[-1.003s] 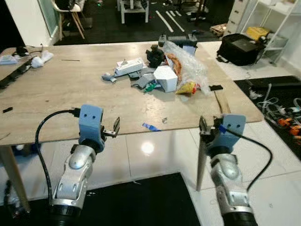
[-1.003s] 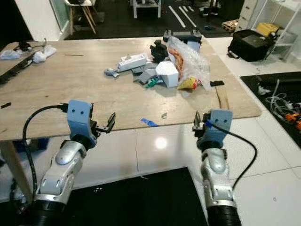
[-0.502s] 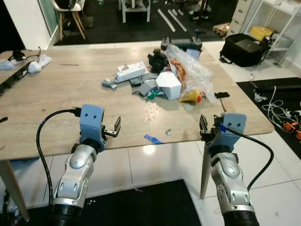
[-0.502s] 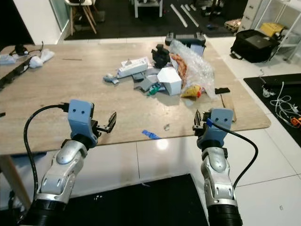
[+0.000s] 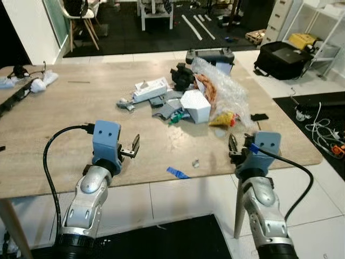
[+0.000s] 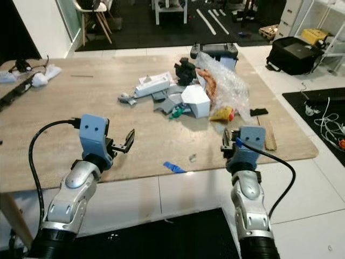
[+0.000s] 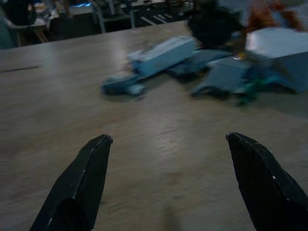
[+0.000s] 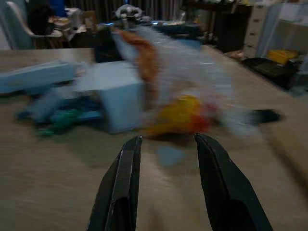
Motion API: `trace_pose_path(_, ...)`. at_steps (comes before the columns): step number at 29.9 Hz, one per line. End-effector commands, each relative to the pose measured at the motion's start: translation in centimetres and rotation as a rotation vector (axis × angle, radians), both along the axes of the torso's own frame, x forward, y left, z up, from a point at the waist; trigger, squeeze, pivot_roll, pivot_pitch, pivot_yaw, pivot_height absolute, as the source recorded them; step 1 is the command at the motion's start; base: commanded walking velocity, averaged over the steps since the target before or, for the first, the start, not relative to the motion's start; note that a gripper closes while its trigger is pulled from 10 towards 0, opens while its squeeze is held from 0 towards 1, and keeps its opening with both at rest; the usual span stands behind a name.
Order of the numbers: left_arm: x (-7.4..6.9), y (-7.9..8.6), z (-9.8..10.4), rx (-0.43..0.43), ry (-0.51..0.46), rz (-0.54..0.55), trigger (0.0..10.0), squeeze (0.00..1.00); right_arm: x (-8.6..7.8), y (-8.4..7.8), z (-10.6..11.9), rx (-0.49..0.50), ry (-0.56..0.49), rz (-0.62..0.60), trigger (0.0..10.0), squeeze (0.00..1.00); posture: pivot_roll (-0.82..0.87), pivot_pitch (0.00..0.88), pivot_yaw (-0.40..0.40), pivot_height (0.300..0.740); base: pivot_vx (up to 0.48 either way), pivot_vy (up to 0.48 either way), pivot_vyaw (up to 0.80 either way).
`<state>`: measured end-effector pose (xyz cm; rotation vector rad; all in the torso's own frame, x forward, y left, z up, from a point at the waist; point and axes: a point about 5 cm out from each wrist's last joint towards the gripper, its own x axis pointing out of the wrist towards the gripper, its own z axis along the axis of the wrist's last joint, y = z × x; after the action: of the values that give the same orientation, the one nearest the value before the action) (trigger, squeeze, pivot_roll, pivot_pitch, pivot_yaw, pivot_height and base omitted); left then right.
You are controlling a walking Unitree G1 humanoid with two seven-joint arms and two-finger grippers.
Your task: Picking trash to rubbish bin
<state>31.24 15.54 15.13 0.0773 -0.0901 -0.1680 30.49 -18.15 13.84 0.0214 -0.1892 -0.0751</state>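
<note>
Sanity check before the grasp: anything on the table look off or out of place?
A pile of trash sits mid-table: white box, crumpled clear plastic bag, yellow wrapper. A blue scrap lies alone near the front edge.

Trash heap (image 5: 186, 97): a loose cluster on the wooden table's far middle, toward one o'clock.
White box (image 5: 195, 105): faceted carton, tilted, at the heap's centre.
Clear plastic bag (image 5: 222, 89): crumpled, with orange inside, touching the box at its three o'clock.
Yellow wrapper (image 5: 223, 118): at the bag's near edge.
Long white box (image 5: 149, 89): lying flat at the heap's ten o'clock.
Blue scrap (image 5: 177, 172): alone near the table's front edge, well apart from the heap.
</note>
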Motion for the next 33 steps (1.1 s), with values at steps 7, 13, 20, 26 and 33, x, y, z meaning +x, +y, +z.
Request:
trace_pose_path(7, -0.20, 0.50, -0.44, 0.010, 0.021, 0.015, 10.0, 0.00, -0.02, 0.56, -0.13, 0.034, 0.000, 0.017, 10.0, 0.00, -0.06, 0.091, 0.010, 0.740, 0.298, 0.000, 0.00)
trace_pose_path(13, -0.14, 0.51, -0.37, 0.013, 0.019, 0.015, 10.0, 0.00, 0.00, 0.60, -0.08, 0.034, -0.002, 0.018, 10.0, 0.00, -0.07, 0.097, 0.008, 0.740, 0.299, 0.000, 0.00)
trace_pose_path(20, -0.18, 0.53, -0.37, 0.015, 0.019, 0.014, 10.0, 0.00, -0.10, 0.65, -0.18, 0.036, 0.000, 0.019, 10.0, 0.00, -0.06, 0.103, 0.007, 0.740, 0.300, 0.000, 0.00)
trace_pose_path(26, -0.31, 0.43, -0.52, 0.016, 0.025, 0.010, 10.0, 0.00, -0.18, 0.33, -0.58, 0.051, 0.022, 0.005, 10.0, 0.00, -0.06, 0.110, 0.007, 0.740, 0.299, 0.000, 0.00)
trace_pose_path(33, -0.28, 0.54, -0.50, 0.017, 0.025, 0.013, 10.0, 0.00, -0.17, 0.46, -0.61, 0.053, 0.027, 0.016, 10.0, 0.00, -0.06, 0.117, 0.009, 0.740, 0.300, 0.000, 0.00)
